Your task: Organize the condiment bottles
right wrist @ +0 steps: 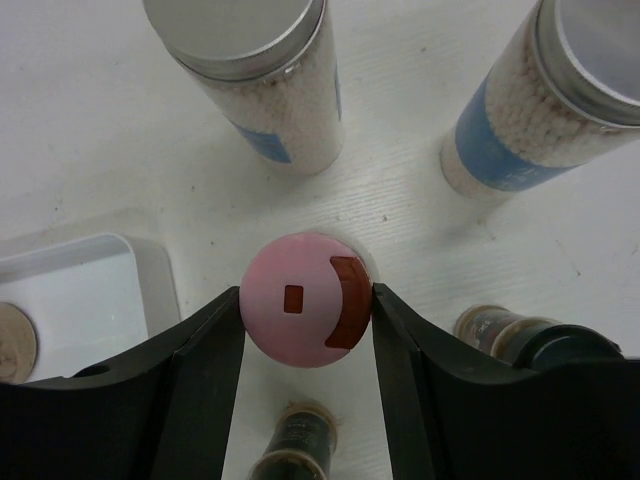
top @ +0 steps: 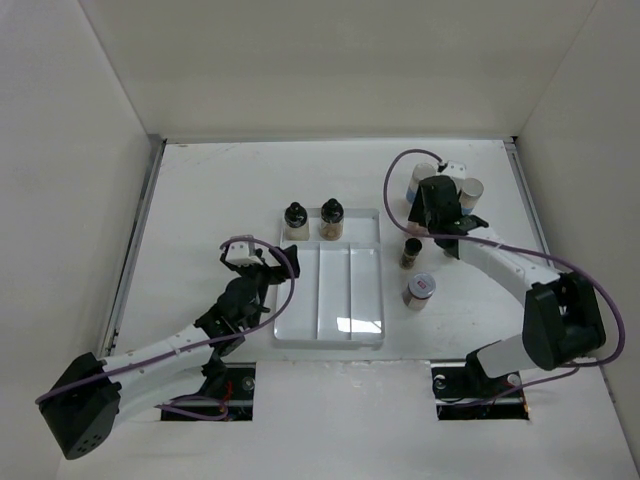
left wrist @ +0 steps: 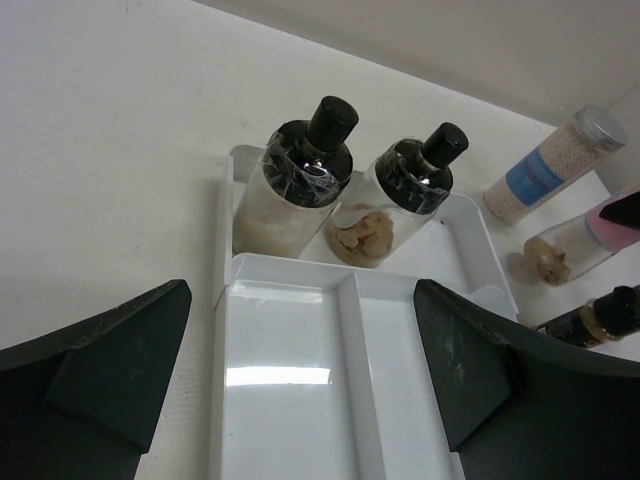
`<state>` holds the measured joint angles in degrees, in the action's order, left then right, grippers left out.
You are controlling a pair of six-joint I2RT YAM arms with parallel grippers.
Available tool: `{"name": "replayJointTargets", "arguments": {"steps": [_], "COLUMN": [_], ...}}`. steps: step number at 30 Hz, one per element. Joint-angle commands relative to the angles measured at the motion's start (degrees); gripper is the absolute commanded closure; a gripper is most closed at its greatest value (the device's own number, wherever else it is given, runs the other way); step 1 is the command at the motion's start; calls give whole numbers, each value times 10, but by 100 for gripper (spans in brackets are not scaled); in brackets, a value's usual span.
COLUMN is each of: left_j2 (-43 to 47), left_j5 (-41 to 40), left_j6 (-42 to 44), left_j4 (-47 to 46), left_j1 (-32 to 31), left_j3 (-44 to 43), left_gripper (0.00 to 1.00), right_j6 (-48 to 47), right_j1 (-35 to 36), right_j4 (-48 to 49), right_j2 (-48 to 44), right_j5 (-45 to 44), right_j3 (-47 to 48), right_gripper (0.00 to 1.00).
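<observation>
Three plain white panel walls are enclosing the flat white table on its left, far and right sides. Soft, even light is washing over the surfaces, casting only faint shadows.

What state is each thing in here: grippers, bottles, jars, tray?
Left gripper: open, empty.
Pink bottle: upright, capped, gripped at cap.
Right gripper: shut on pink bottle.
Tray: flat, holding two bottles.
Black-capped bottles: upright, capped, in tray's far compartment.
Silver-lid jars: upright, lidded, on table.
Dark bottle: upright, on table.
</observation>
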<state>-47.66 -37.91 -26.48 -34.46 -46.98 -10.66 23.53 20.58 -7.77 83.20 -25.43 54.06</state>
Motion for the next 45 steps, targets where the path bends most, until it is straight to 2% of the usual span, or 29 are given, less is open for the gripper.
{"name": "replayJointTargets", "arguments": {"steps": [1,10,22,24,28,31,34,37,41,45], "left_j2": [9,39,25,25,22,21,25,41,110,186], "left_j5": [-12,-40,-32,-32,-30,-37,-37,-45,-75,-116], "left_j6": [-7,-7,-6,-5,-5,-5,-4,-4,-7,-13], "left_j4": [-46,-58,-61,-65,-60,-60,-47,-42,-39,-30], "left_j1": [4,10,12,10,12,14,13,19,30,69], "left_j3": [6,26,24,25,21,21,16,18,41,66], "left_gripper": [2,0,0,0,0,0,0,0,0,0], "right_j6": [-23,-15,-1,0,-3,-2,-9,-12,-23,-45], "right_j1": [32,135,170,171,173,167,143,88,22,-18], "right_j4": [41,98,123,125,121,108,79,52,4,-8], "right_j2": [-58,-20,107,115,97,52,9,-5,20,62], "right_j5": [-34,-2,13,10,8,15,16,8,-25,-37], "right_j3": [47,73,97,97,97,99,111,131,157,183], "right_gripper": [57,57,56,50,24,15,9,6,4,0]}}
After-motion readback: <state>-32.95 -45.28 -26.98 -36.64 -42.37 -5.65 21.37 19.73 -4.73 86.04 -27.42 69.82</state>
